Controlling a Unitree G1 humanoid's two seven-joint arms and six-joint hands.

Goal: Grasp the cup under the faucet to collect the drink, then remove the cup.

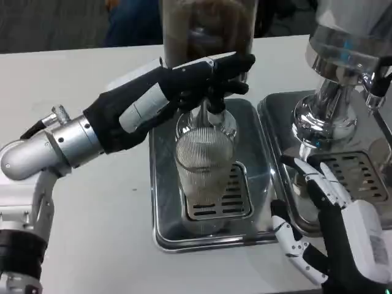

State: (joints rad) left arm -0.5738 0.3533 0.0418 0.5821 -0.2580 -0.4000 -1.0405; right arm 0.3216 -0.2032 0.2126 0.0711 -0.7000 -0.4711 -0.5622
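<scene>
A ribbed clear cup (205, 168) stands upright on the slotted grate of a steel drip tray (164, 184), directly under the black faucet (214, 110) of a drink dispenser (207, 30). The cup looks to hold a pale drink. My left hand (177, 92) reaches in from the left, fingers stretched across the faucet just above the cup's rim; whether they press its lever I cannot tell. My right hand (331, 226) hovers at the lower right with fingers apart, a short way from the cup and holding nothing.
A second dispenser (343, 67) on a chrome stand occupies its own drip tray (355, 177) at the right, just behind my right hand. White table (92, 214) spreads out to the left of the trays.
</scene>
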